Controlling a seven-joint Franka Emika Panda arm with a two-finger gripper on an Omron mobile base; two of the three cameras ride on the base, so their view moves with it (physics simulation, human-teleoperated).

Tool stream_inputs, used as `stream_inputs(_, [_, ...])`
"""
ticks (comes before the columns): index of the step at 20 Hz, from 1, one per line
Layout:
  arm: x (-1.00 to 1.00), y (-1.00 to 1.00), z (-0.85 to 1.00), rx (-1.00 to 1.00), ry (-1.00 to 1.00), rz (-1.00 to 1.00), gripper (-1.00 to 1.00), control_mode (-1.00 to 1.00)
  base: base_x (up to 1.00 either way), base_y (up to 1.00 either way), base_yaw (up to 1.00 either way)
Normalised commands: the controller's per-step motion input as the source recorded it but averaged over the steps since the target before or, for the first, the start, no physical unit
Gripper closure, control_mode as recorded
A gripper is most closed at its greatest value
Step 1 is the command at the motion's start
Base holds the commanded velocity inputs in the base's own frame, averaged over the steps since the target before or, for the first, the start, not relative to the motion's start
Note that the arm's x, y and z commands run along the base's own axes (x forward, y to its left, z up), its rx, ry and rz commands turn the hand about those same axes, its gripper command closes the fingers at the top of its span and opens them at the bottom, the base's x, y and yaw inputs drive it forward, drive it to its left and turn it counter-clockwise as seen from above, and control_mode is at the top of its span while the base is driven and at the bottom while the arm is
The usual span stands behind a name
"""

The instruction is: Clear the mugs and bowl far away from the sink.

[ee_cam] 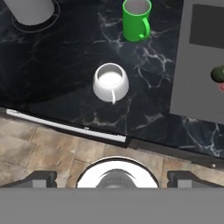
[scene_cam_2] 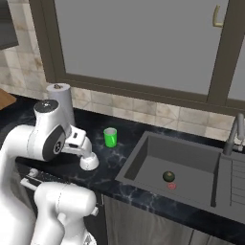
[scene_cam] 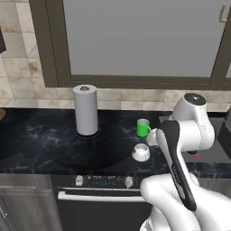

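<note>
The bright green mug (scene_cam: 143, 127) (scene_cam_2: 110, 137) (ee_cam: 136, 19) stands upright on the black marble counter, its handle turned toward the sink (scene_cam_2: 177, 162) (ee_cam: 203, 65). The squat white mug (scene_cam: 140, 152) (scene_cam_2: 89, 163) (ee_cam: 110, 82) sits a little in front of the green one, nearer the counter's front edge and left of the sink. My gripper (ee_cam: 113, 180) hangs high over the front edge, looking down on the white mug. It is open, its fingertips (ee_cam: 41, 179) far apart with nothing between them. My arm hides part of the white mug in the right base view.
A tall white paper-towel roll (scene_cam: 85, 110) (scene_cam_2: 61, 103) stands at the back left. In the basin lie a dark round object (scene_cam_2: 168, 176) (ee_cam: 218, 73) and a small red one (scene_cam_2: 171, 185). The faucet (scene_cam_2: 234, 134) rises at the far right. Knobs (scene_cam: 79, 180) sit below the counter edge.
</note>
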Motion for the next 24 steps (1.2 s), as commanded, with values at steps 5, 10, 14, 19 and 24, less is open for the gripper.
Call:
stream_inputs(5, [0.11,0.00,-0.43,0.00,0.15,0.00,-1.00,-1.00,0.00,0.00,0.00])
stream_inputs(10, [0.18,0.00,-0.37,0.00,0.14,0.00,-1.00,-1.00,0.00,0.00,0.00])
stream_inputs(14, [0.27,0.00,-0.34,0.00,0.10,0.00,-1.00,-1.00,0.00,0.00,0.00])
stream_inputs(19, [0.30,0.00,-0.27,0.00,0.06,0.00,-1.00,-1.00,0.00,0.00,0.00])
stream_inputs(24, [0.28,0.00,-0.14,-0.01,0.00,0.00,-1.00,-1.00,0.00,0.00,0.00])
